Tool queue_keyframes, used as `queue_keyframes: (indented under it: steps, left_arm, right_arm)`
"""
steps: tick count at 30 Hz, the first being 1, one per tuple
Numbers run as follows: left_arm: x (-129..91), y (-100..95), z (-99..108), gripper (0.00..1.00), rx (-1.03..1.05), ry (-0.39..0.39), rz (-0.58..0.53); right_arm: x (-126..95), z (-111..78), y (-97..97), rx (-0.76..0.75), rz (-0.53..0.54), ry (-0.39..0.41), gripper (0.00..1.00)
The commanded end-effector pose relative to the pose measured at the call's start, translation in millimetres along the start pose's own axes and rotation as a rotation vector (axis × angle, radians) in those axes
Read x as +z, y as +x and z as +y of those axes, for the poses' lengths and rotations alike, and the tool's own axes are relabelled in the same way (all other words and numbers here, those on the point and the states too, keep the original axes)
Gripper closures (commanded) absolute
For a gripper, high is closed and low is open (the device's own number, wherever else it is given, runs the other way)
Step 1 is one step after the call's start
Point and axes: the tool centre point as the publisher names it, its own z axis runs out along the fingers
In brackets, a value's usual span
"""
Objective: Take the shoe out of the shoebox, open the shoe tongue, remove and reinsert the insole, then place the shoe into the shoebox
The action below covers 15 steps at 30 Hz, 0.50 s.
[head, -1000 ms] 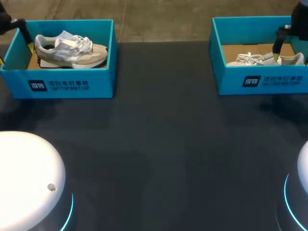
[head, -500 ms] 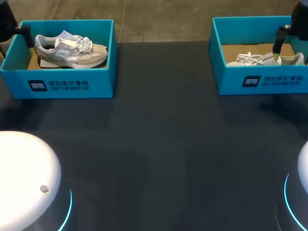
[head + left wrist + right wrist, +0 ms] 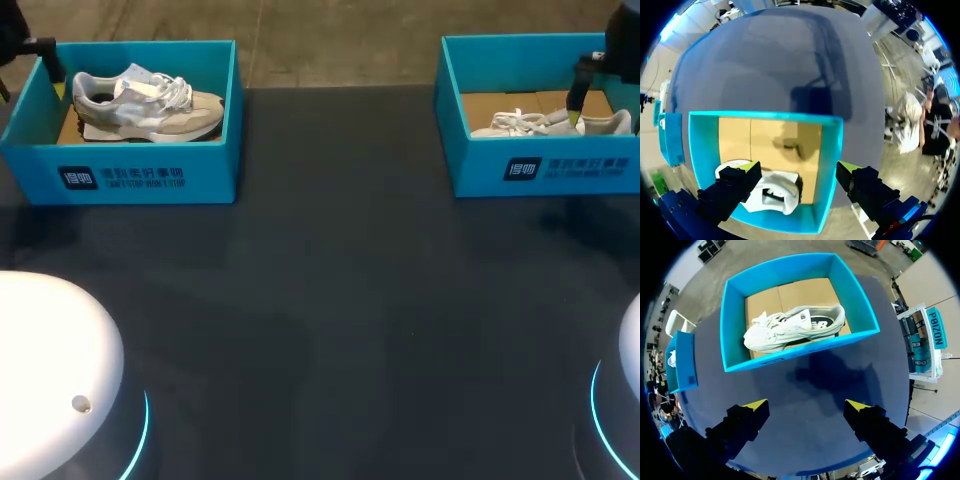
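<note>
My left gripper spread wide: one finger over heel of grey shoe in left box, other outside box wall. My right gripper spread, empty, over table; white shoe in right box ahead.

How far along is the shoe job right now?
Done: nothing yet. The left shoe lies in the left shoebox, the right shoe in the right shoebox. In hand: the left end effector hangs open over its shoe's heel; the right end effector hangs open over the table, short of its box. Left: lifting out, tongue, insole, return.
</note>
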Motion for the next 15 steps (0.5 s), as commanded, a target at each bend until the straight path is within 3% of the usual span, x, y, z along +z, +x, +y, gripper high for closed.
queue_keyframes:
  steps: [1, 7, 15]
  left_arm:
    - [13, -2.2, 8, 0.0, 0.075, -0.079, 0.043]
    - [21, -0.4, 44, 0.0, 0.103, -0.112, 0.099]
    - [35, -1.8, 82, 0.0, 0.101, -0.099, 0.1]
  right_arm:
    - [0, 0.3, 0.2, 0.001, 0.0, 0.001, 0.0]
    - [0, 0.3, 0.2, 0.001, 0.0, 0.001, 0.0]
    - [0, 0.3, 0.2, 0.001, 0.0, 0.001, 0.0]
